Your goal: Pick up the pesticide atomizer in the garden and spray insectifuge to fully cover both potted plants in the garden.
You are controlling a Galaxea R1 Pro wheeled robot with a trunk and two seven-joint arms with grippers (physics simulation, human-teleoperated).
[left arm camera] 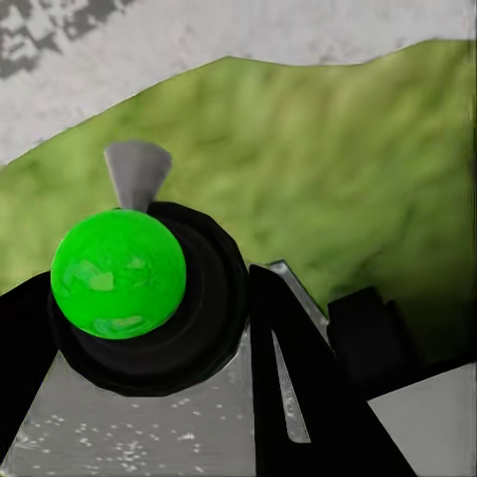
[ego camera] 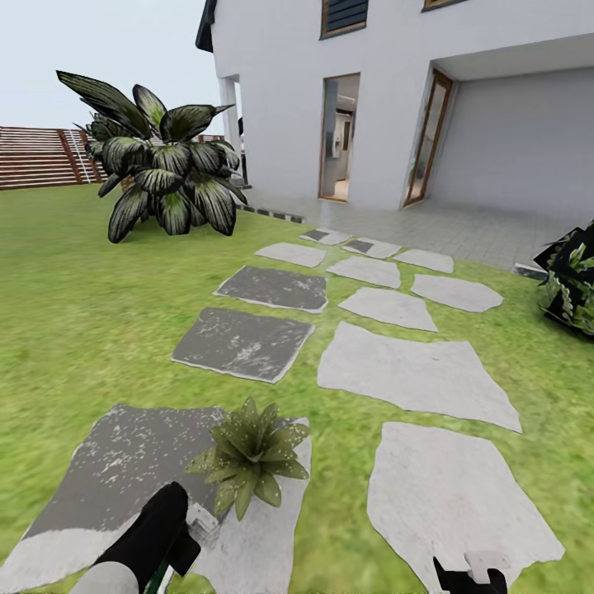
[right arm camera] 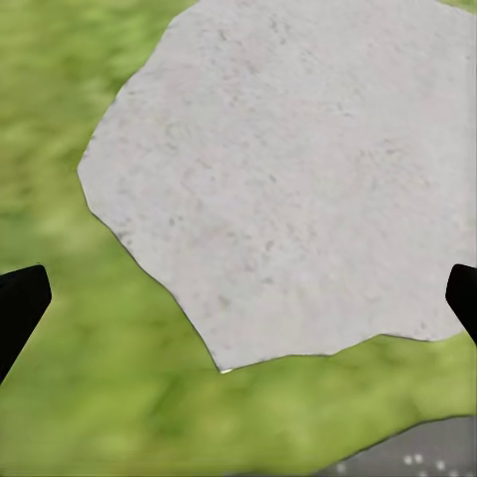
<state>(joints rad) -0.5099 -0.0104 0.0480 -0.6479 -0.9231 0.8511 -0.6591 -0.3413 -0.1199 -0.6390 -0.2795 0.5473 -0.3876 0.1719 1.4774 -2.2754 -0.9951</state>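
Gripping atomizer (left arm camera: 119,273), nozzle toward potted plant (ego camera: 252,454)

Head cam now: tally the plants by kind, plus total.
Small potted plant, pale specks on its leaves: 1
Big dark-leaved shrub by the fence: 1
Dark variegated shrub at the right edge, partly cut off: 1
Total: 3
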